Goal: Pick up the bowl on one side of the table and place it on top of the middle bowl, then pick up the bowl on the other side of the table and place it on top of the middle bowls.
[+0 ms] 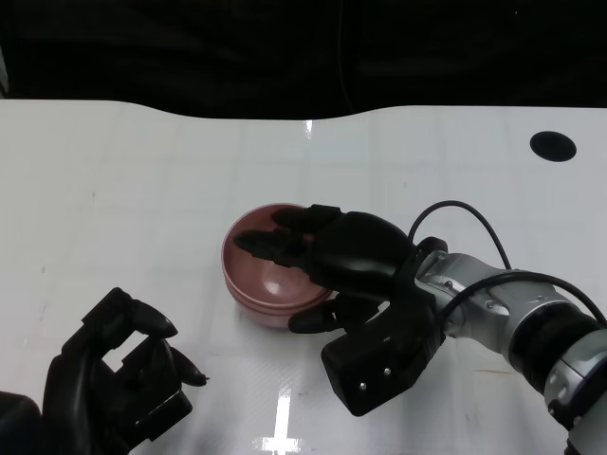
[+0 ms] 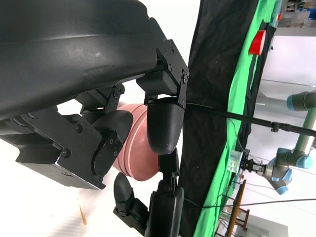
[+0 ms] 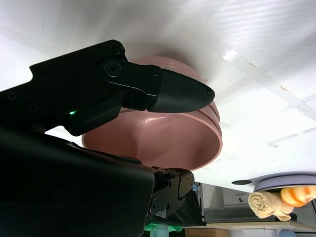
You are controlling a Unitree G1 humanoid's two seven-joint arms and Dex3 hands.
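Here right hand [image 1: 327, 261] grips stacked bowls [image 1: 261, 284] (layered rims: right wrist).

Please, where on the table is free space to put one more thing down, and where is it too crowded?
The white table is bare along its far side, between the pink bowl stack and the black hole, and at its left, beyond the left robot hand. It is crowded around the bowls, where the right robot hand lies over the rim.

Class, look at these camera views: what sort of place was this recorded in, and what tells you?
Probably a robotics lab: a white table against black curtains, a green backdrop, and another robot arm standing behind.
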